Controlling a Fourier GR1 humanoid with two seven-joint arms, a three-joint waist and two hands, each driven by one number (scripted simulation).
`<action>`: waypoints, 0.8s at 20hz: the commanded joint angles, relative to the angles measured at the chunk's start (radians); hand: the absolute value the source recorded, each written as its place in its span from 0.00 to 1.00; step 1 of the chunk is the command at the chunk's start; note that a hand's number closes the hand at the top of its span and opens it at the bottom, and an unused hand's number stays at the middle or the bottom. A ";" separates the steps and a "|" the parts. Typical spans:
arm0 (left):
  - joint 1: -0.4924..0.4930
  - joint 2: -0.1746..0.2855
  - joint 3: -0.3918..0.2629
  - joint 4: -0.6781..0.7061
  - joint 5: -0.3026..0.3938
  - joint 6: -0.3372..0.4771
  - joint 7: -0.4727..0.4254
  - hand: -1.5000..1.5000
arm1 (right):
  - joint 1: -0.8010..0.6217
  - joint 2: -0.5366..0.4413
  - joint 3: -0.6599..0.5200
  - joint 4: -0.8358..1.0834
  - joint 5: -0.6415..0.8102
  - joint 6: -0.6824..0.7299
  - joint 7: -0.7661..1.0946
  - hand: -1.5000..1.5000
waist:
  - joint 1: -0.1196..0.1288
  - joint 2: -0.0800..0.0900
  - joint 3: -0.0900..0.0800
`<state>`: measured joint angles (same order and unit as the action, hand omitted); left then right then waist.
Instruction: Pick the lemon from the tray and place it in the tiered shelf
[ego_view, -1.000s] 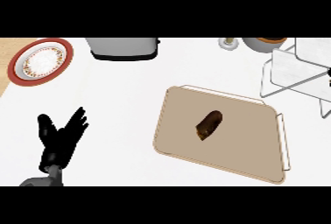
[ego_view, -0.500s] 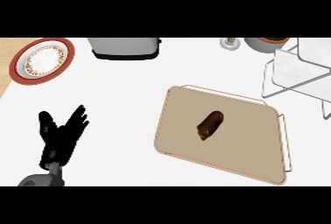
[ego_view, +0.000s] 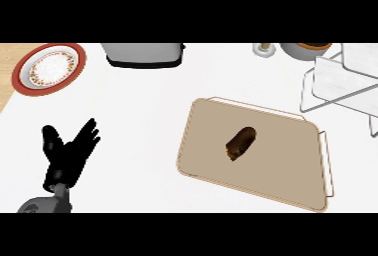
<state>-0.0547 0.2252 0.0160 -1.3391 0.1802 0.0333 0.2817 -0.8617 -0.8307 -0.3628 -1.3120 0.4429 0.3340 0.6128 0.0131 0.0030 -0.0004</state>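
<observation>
The lemon (ego_view: 241, 143), dark brown and oblong in the head view, lies near the middle of the beige tray (ego_view: 203, 150). The left hand (ego_view: 69, 156) rests at lower left, fingers spread upward, holding nothing, well apart from the tray. The tiered shelf (ego_view: 336, 82) stands at upper right.

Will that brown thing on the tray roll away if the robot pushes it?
Probably a little: the brown thing looks rounded and oblong, so it may roll sideways. The tray seems to have a raised rim, likely stopping it.
</observation>
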 joint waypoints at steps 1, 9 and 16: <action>-0.003 -0.018 -0.015 -0.019 -0.031 0.021 -0.001 0.50 | -0.035 -0.030 0.035 0.159 0.035 -0.014 -0.142 1.00 | 0.003 0.001 0.000; -0.006 -0.002 0.022 -0.012 0.001 -0.022 0.029 0.50 | -0.086 -0.029 0.069 0.376 0.119 -0.111 -0.291 1.00 | 0.001 0.000 0.000; -0.003 -0.015 0.020 -0.054 0.001 -0.016 0.041 0.50 | -0.193 0.008 0.096 0.660 0.215 -0.280 -0.424 1.00 | 0.020 0.006 0.001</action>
<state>-0.0533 0.2028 0.0239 -1.3652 0.1671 0.0247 0.2987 -1.0167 -0.8461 -0.2810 -0.7775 0.6127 0.1371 0.2508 0.0253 0.0065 0.0001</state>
